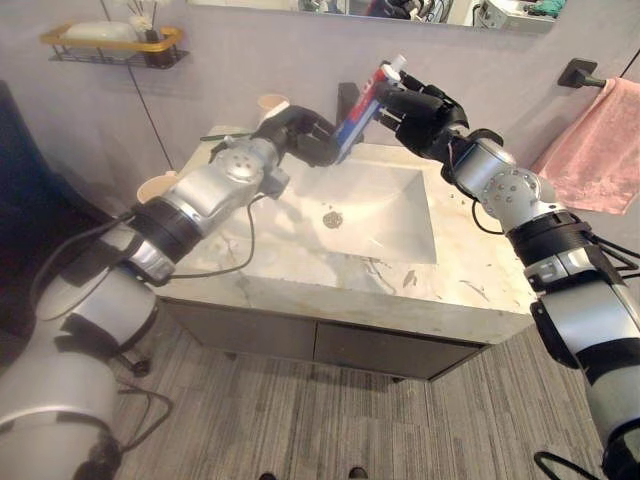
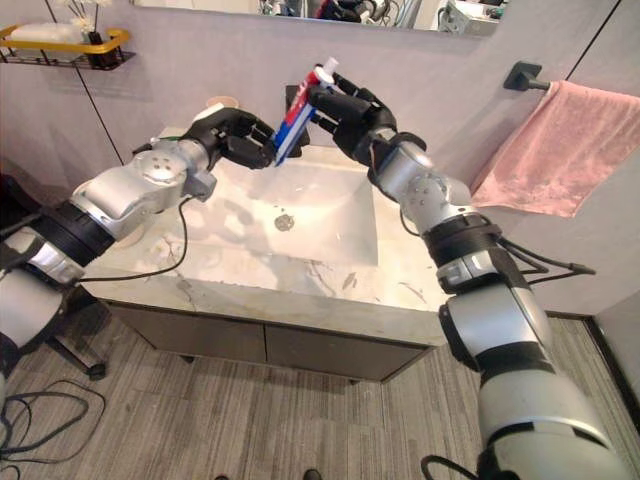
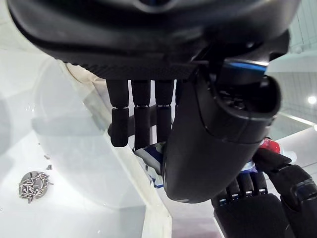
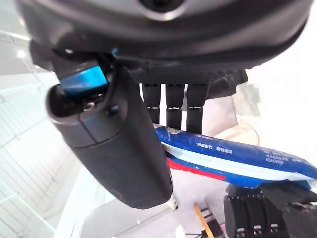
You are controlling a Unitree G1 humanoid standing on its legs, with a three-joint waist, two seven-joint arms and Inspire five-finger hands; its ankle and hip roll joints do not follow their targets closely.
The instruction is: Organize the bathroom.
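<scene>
A blue, red and white toothpaste tube (image 1: 360,113) (image 4: 233,156) hangs tilted over the back edge of the white sink (image 1: 390,215), cap end up. My left hand (image 1: 305,135) (image 2: 235,135) comes in from the left, its fingers (image 3: 141,121) and thumb curled round the tube's lower end (image 3: 151,157). My right hand (image 1: 420,108) (image 2: 350,112) reaches from the right and is shut on the upper part just below the white cap. The two hands nearly touch at the tube.
A black faucet (image 1: 347,98) stands behind the tube, and the drain (image 1: 333,217) lies below it. A beige cup (image 1: 272,103) sits at the counter's back left, another (image 1: 155,186) at its left edge. A yellow shelf (image 1: 110,40) and a pink towel (image 1: 598,150) hang on the wall.
</scene>
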